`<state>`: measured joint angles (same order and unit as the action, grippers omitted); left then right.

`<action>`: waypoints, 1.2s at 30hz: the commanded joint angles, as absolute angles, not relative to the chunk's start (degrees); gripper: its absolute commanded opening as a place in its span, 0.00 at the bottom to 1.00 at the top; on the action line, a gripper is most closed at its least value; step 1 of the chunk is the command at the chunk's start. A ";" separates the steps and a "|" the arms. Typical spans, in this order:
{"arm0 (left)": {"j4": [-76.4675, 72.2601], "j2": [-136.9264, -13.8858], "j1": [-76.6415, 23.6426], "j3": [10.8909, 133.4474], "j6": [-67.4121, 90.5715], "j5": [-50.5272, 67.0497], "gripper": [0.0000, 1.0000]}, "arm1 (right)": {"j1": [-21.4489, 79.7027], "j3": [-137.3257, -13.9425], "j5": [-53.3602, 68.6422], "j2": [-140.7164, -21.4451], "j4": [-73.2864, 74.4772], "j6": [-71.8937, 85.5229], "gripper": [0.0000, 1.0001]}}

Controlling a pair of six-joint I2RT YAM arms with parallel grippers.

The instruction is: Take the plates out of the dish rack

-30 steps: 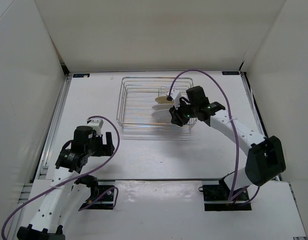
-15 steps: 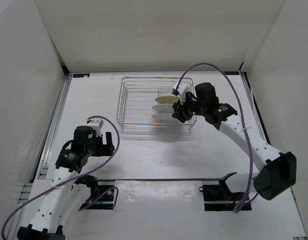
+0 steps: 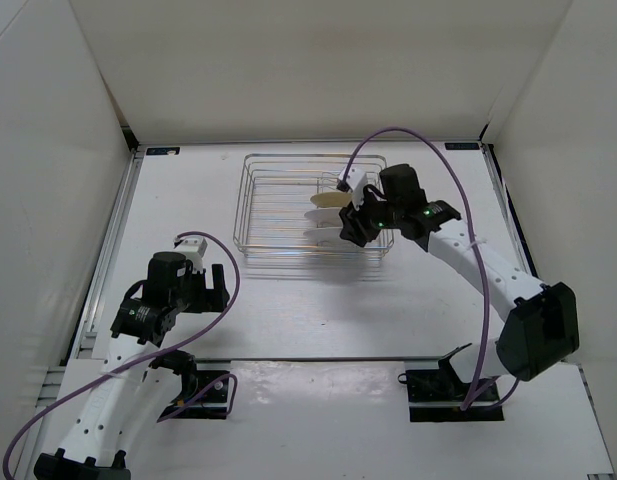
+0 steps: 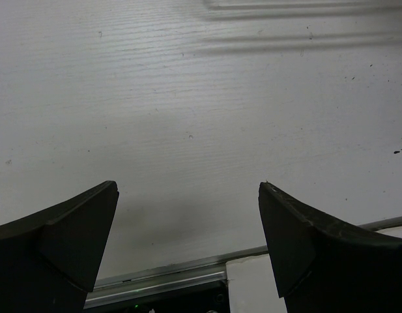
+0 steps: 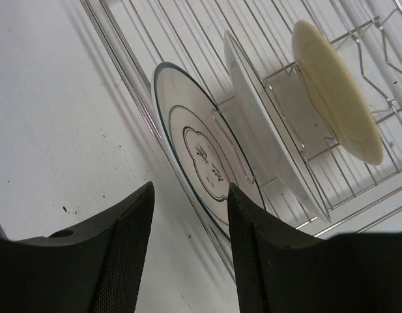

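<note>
The dish rack is a silver wire basket at the middle back of the table. Three plates stand on edge in its right end: a tan one farthest back, a white one and a second white one nearest the front. In the right wrist view the nearest plate has a dark ringed rim and a printed mark, with the middle plate and the tan plate behind it. My right gripper is open and empty over the rack's front wall, beside the nearest plate. My left gripper is open and empty.
The left gripper hangs over bare white table at the left front, near a metal rail. White enclosure walls stand on three sides. A purple cable loops above the right arm.
My right gripper has shifted slightly over the rack's right end, and its arm swung out to the right and back. The plates and the left arm have not moved.
</note>
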<state>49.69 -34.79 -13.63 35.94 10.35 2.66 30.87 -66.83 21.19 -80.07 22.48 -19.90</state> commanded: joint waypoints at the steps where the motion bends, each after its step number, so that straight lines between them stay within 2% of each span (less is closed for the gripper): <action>1: 49.30 -34.45 -13.71 37.18 10.11 3.25 1.00 | 31.11 -66.97 21.54 -81.83 21.53 -20.74 0.52; 5: 49.31 -34.45 -13.80 37.26 10.02 3.25 1.00 | 31.20 -68.99 19.78 -85.86 23.29 -21.80 0.39; 10: 49.31 -34.37 -13.80 37.00 10.02 2.90 1.00 | 31.02 -70.13 18.99 -87.27 22.94 -21.27 0.27; 11: 49.39 -34.37 -13.71 37.00 10.02 2.99 1.00 | 31.03 -70.92 18.55 -87.28 23.11 -21.27 0.20; 17: 49.31 -34.37 -13.71 37.09 10.02 2.90 1.00 | 30.94 -77.33 17.49 -87.45 26.97 -23.11 0.01; 28: 49.31 -34.63 -13.80 36.91 10.11 2.90 1.00 | 31.11 -90.78 19.42 -84.99 32.44 -24.97 0.00; 36: 49.22 -34.54 -13.80 36.91 10.28 2.72 1.00 | 31.29 -86.32 24.33 -75.24 28.83 -21.89 0.00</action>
